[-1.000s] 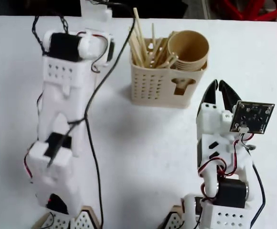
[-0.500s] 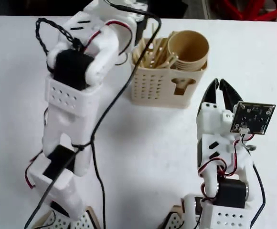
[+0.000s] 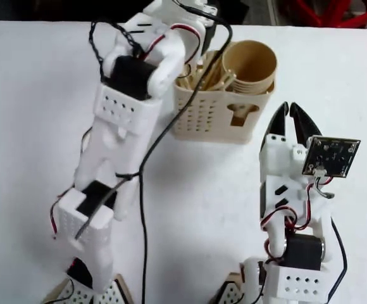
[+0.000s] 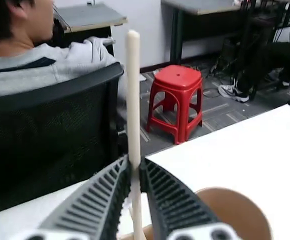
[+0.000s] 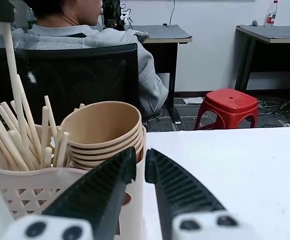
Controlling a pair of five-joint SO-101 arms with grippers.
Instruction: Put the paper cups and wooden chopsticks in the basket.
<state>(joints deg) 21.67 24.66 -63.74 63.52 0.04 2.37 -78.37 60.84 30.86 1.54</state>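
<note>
Surface (image 3: 38, 95): white, carrying both arms at the near side and the basket toward the far middle.

Left arm (image 3: 120, 126): stretched far and to the right, its head placed over the far-left corner of the basket. Left tool (image 4: 134, 167): closed narrowly on a single chopstick (image 4: 133, 90), which is held upright, most of its length standing above the jaws.

Right arm (image 3: 291, 190): folded at the near right. Right tool (image 3: 290, 120): aimed at the basket from just near and to the right of it, jaws a narrow gap apart, nothing held.

Basket (image 3: 209, 117): cream, perforated, upright on the surface.

Paper cups (image 3: 250, 63): nested in one stack, seated in the basket's right part and leaning slightly. This part of the task is judged done.

Wooden chopsticks (image 3: 199, 75): a bundle standing on end in the basket's left part, fanned against the rim and the cup stack.

Progress: every cup and chopstick in view is counted either in the basket or in the left tool. What is left, by judgement, is the lowering and release of the held chopstick among the bundle; the task is judged nearly complete.
</note>
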